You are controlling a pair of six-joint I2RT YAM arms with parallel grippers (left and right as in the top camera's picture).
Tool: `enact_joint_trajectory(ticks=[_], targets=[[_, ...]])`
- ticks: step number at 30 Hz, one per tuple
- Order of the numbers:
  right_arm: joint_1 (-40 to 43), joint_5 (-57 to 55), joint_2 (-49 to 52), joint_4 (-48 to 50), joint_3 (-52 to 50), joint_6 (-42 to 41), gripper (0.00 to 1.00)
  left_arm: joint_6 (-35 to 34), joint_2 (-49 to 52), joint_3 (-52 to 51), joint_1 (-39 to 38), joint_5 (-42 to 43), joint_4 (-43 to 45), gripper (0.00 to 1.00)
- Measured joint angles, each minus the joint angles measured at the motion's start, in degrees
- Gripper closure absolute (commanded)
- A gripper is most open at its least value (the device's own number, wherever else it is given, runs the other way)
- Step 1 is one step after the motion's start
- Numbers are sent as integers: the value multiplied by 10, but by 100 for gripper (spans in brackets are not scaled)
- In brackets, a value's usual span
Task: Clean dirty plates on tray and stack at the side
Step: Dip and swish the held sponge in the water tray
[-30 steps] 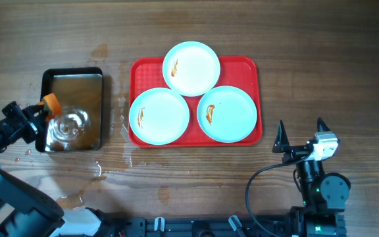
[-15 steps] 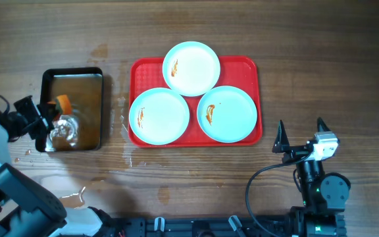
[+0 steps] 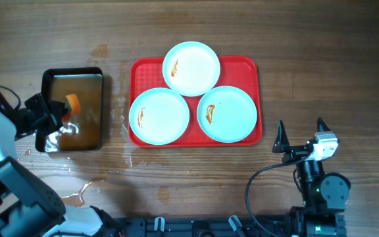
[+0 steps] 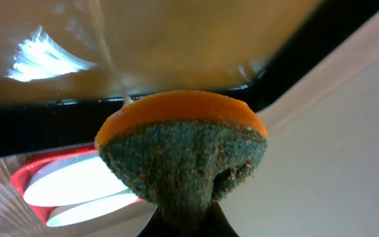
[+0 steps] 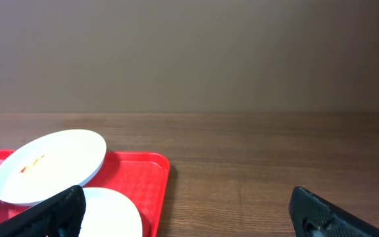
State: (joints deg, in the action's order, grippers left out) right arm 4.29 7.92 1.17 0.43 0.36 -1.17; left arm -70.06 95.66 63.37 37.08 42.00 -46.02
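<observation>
Three pale plates lie on the red tray [image 3: 245, 66]: one at the back [image 3: 191, 68], one front left [image 3: 158, 116], one front right [image 3: 227, 114]. Each carries an orange-red smear. My left gripper [image 3: 59, 112] is shut on an orange sponge [image 3: 73, 103] with a green scouring face [image 4: 183, 151], over the black pan [image 3: 51, 74] left of the tray. My right gripper [image 3: 301, 135] stands open above the table, right of the tray's front corner. In the right wrist view, three plates [image 5: 48, 164] and the tray [image 5: 147, 174] lie to its left, apart from its fingers [image 5: 334, 214].
The black pan holds brownish water [image 3: 87, 125]. Water puddles [image 3: 91, 174] sit on the wooden table in front of the pan and by the tray's left edge. The left wrist view shows the pan's rim [image 4: 45, 128] and two plates [image 4: 71, 187] beyond the sponge.
My left gripper has carried the sponge to the right across the pan, and the reflections in the water have changed shape. The right arm and the plates have not moved.
</observation>
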Motion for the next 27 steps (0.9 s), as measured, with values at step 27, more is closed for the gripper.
enact_joint_trajectory(ticks=[27], targets=[[0,0,0,0,0,0,0,-17,-1,-8,-29,1,95,96]])
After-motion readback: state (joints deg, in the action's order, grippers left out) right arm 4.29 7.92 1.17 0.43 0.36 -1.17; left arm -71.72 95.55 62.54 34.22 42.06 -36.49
